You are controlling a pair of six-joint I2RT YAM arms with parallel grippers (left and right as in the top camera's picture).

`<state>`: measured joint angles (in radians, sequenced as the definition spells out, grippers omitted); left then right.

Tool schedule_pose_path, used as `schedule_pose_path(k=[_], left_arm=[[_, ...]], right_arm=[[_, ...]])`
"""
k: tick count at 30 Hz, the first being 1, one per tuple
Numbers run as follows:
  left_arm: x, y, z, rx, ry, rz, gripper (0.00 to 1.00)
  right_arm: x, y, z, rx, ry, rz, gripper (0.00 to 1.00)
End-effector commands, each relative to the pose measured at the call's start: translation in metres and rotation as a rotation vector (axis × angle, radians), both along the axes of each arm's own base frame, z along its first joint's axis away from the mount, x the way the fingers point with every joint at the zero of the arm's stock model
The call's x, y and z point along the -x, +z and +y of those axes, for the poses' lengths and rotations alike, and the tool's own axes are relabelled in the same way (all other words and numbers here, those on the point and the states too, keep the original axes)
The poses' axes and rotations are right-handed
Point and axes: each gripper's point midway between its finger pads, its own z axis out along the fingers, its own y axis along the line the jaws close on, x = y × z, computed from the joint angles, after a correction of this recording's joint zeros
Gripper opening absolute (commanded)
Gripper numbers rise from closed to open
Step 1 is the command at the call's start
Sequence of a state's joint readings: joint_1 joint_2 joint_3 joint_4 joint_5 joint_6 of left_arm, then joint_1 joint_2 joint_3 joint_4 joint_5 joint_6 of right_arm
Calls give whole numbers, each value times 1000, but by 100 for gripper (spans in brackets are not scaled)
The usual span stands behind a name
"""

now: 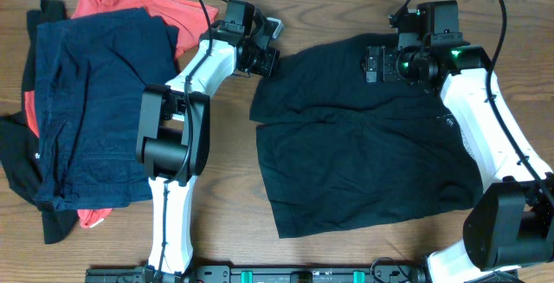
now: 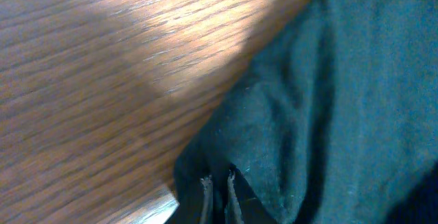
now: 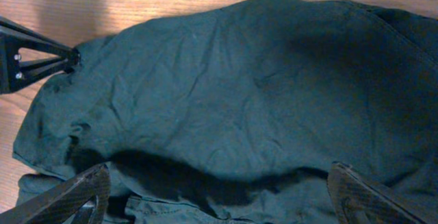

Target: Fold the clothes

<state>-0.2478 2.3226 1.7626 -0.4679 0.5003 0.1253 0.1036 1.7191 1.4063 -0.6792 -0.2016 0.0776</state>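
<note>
The black garment [image 1: 363, 162] lies spread on the wooden table, its upper part folded over the lower part. My left gripper [image 1: 267, 61] is at the garment's upper left corner. In the left wrist view its fingers [image 2: 216, 183] are close together, pinched on the black fabric [image 2: 342, 101]. My right gripper [image 1: 378, 65] hovers over the garment's far edge. In the right wrist view its fingers [image 3: 219, 168] are wide open above the cloth [image 3: 233, 94], holding nothing. The left gripper's tip [image 3: 41, 59] shows there at the garment's corner.
A pile of other clothes lies at the table's left: a navy garment [image 1: 95, 101] on top, a coral-red one [image 1: 121, 2] behind and under it, a black one [image 1: 17, 153] at the left edge. Bare wood [image 1: 346, 6] shows behind the garment.
</note>
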Motion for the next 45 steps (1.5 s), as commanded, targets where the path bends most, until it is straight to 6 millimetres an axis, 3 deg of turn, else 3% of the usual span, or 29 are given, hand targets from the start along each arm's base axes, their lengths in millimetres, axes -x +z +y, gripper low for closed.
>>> schedule_pose_path(k=[1, 5, 9, 13, 15, 18, 26, 30, 32, 33, 35, 37, 45], left_arm=[[-12, 0, 21, -86, 99, -17, 6], [-14, 24, 35, -107, 151, -33, 6], [-11, 68, 39, -108, 162, -89, 6], [6, 111, 33, -118, 152, -126, 6], [19, 121, 24, -119, 128, -118, 6], [41, 116, 6, -136, 77, -64, 6], [127, 62, -53, -236, -126, 141, 6], [166, 48, -70, -284, -211, 212, 7], [180, 46, -76, -304, -243, 236, 17], [187, 46, -77, -314, -271, 241, 31], [193, 45, -78, -334, -300, 246, 51], [192, 44, -73, -364, -291, 240, 59], [157, 50, -40, -388, -123, 219, 61]], right_arm=[[-1, -3, -3, 11, 5, 2, 99], [0, -4, -3, 12, 6, 4, 99], [-1, -4, -3, 14, 10, 3, 99], [-1, -3, -3, 15, 11, 1, 99], [-1, -4, -3, 15, 11, 1, 99], [-1, -3, -3, 15, 11, 0, 99], [-1, -3, -3, 16, 11, -1, 99], [-2, -3, -4, 15, 9, -3, 99], [-3, -2, -6, 15, 6, -7, 99], [-3, -2, -6, 15, 6, -7, 99], [-3, -2, -6, 15, 5, -7, 99], [-3, -2, -6, 15, 4, -7, 99], [-3, -2, -6, 15, 4, -7, 99]])
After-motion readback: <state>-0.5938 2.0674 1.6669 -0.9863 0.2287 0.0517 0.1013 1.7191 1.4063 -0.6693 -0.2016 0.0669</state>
